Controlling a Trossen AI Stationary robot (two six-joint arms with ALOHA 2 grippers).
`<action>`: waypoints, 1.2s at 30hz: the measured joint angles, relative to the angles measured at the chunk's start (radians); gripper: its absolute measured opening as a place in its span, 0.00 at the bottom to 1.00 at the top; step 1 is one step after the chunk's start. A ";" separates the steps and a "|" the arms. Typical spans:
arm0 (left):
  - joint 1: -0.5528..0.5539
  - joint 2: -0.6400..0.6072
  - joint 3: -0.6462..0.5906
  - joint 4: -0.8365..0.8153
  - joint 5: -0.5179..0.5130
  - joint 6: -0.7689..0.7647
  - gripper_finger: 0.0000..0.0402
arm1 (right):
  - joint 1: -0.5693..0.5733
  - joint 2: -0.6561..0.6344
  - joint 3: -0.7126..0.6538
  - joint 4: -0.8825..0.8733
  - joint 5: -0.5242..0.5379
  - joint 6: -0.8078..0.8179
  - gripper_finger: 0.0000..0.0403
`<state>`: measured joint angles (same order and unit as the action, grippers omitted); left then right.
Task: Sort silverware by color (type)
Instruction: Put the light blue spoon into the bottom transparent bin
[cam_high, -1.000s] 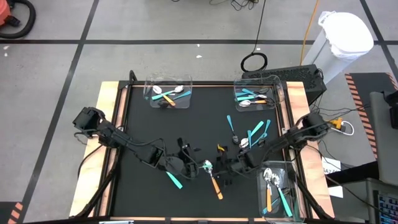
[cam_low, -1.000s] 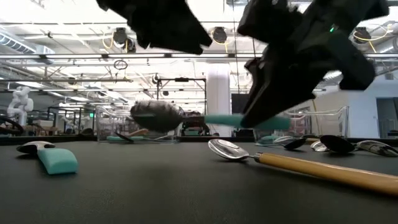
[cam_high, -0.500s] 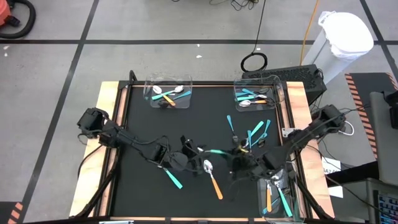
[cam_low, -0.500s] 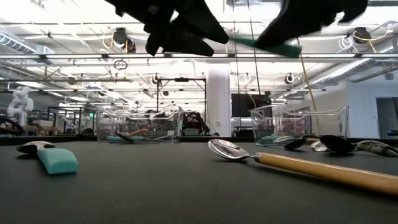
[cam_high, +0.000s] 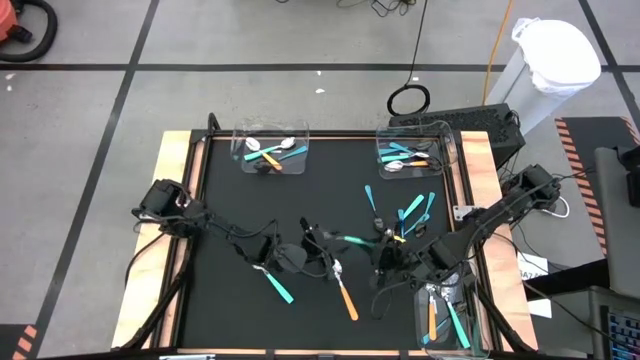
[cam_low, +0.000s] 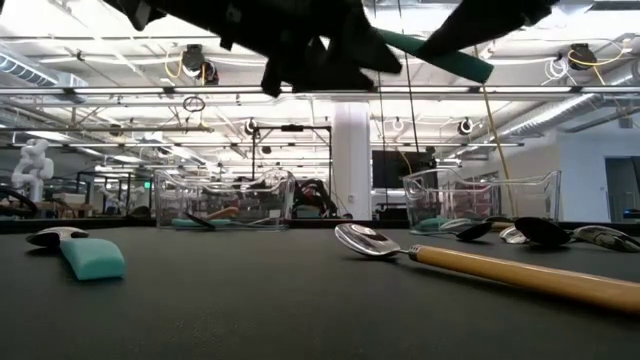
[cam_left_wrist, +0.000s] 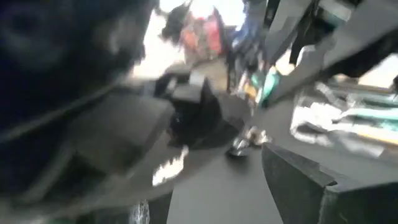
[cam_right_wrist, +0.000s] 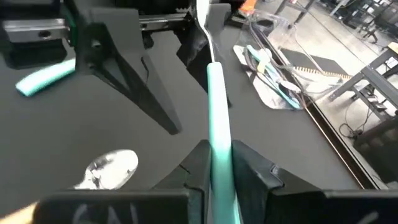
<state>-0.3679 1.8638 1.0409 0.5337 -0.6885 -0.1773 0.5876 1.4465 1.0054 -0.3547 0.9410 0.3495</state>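
High view, surface: a black tabletop (cam_high: 230, 200) with a pale wooden border stands on a grey floor crossed by dark lines.
Bins: one clear bin (cam_high: 272, 148) sits at the far edge toward the left, a second bin (cam_high: 412, 152) at the far right corner, a third bin (cam_high: 444, 312) at the near right corner; each holds several teal and orange utensils.
Room: the low view looks across the mat into a large hall with ceiling beams, lamps and a white column.
Left claw (cam_high: 318, 243): hovers above the middle of the tabletop, fingers spread wide and empty, tips close to the raised spoon.
Right claw (cam_right_wrist: 217, 163): pinched narrow on the handle of a teal spoon (cam_high: 352, 242), held in the air above the middle of the tabletop, its bowl toward the left claw.
Hard to make out: the left wrist view is blurred; in the low view both arms are cut off at the top.
Silverware on the mat: an orange-handled spoon (cam_high: 342, 288) and a teal utensil (cam_high: 277, 285) lie near the front edge; a loose group of teal pieces (cam_high: 412, 214) lies right of centre.
Look: shiny silver heads, slim plastic handles.
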 joint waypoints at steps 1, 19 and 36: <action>0.001 0.000 0.000 -0.021 0.003 -0.005 0.57 | 0.009 -0.011 0.000 -0.043 0.002 0.028 0.11; -0.013 0.001 -0.001 -0.206 0.007 -0.084 0.57 | 0.203 -0.389 0.000 -0.832 -0.950 0.401 0.11; -0.019 0.000 -0.001 -0.207 0.041 -0.122 0.57 | 0.371 -0.386 0.000 -0.759 -1.255 0.355 0.13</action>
<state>-0.3866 1.8641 1.0401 0.3264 -0.6473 -0.2992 0.9587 1.0602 1.0054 -1.1137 -0.3143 0.7042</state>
